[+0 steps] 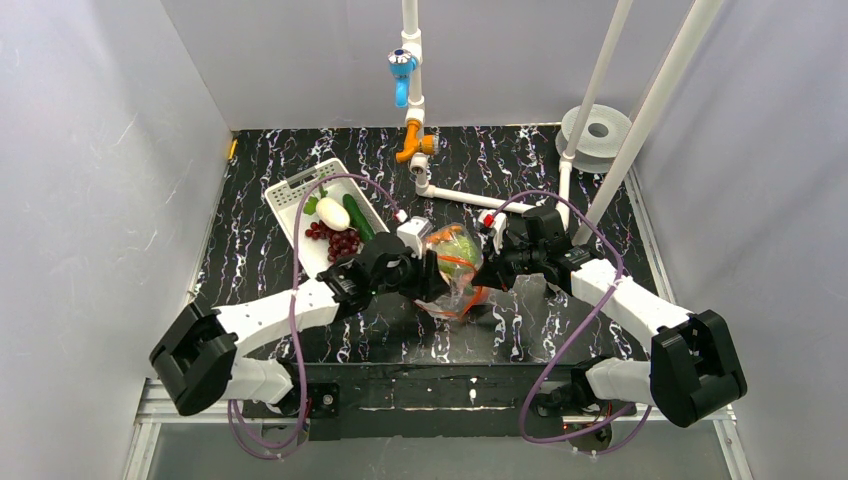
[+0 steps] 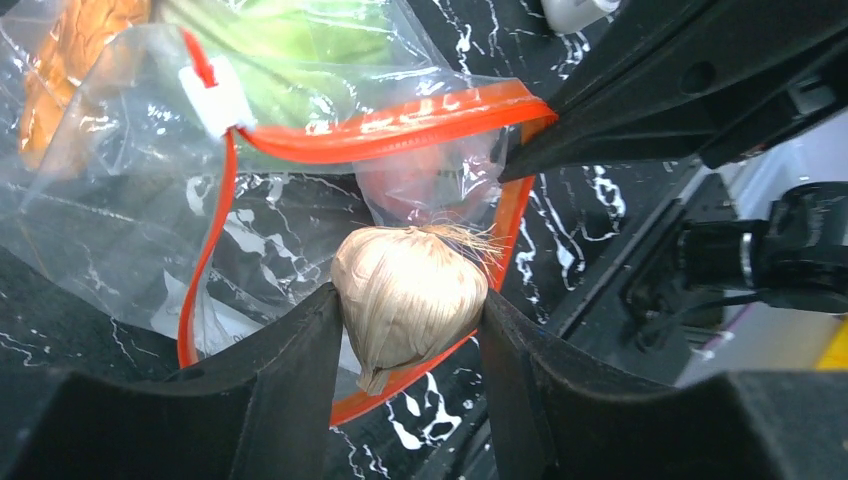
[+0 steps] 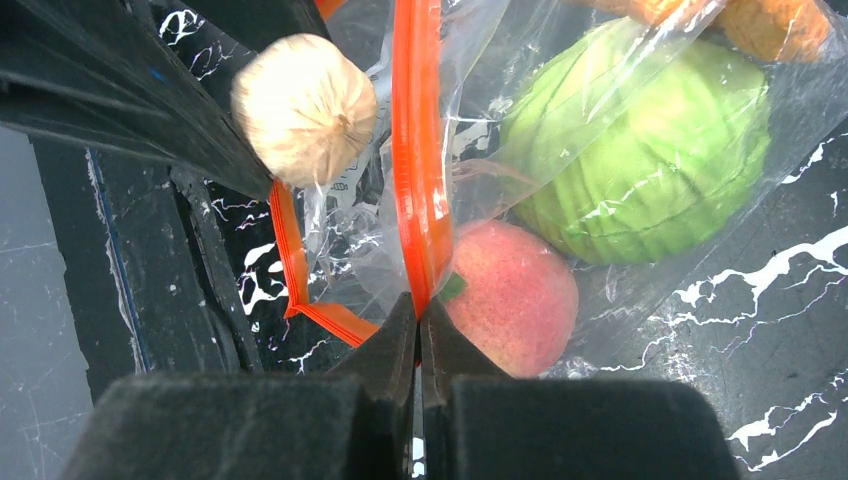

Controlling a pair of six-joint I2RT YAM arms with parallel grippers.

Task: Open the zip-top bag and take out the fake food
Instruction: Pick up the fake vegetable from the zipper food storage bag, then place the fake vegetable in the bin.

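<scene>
The zip-top bag (image 1: 455, 272) lies at mid-table, clear and crinkly, with its orange-red zip strip (image 3: 415, 150) spread open in a loop. My right gripper (image 3: 420, 312) is shut on that strip at the bag's mouth. My left gripper (image 2: 410, 312) is shut on a beige garlic bulb (image 2: 408, 292), held just outside the mouth; the same garlic bulb (image 3: 303, 108) shows in the right wrist view. Inside the bag lie a green round vegetable (image 3: 650, 160), a pink-red peach (image 3: 515, 295) and an orange piece (image 3: 770, 25). In the top view the left gripper (image 1: 432, 277) and right gripper (image 1: 488, 270) flank the bag.
A white slotted basket (image 1: 285, 195) at the back left has a white egg-shaped piece (image 1: 332, 212) and a dark green cucumber (image 1: 358, 217) in it, and a dark red grape bunch (image 1: 340, 241) at its near edge. White pipework with a blue valve (image 1: 402, 70) and an orange valve (image 1: 415, 142) stands behind. A white reel (image 1: 597, 130) sits back right.
</scene>
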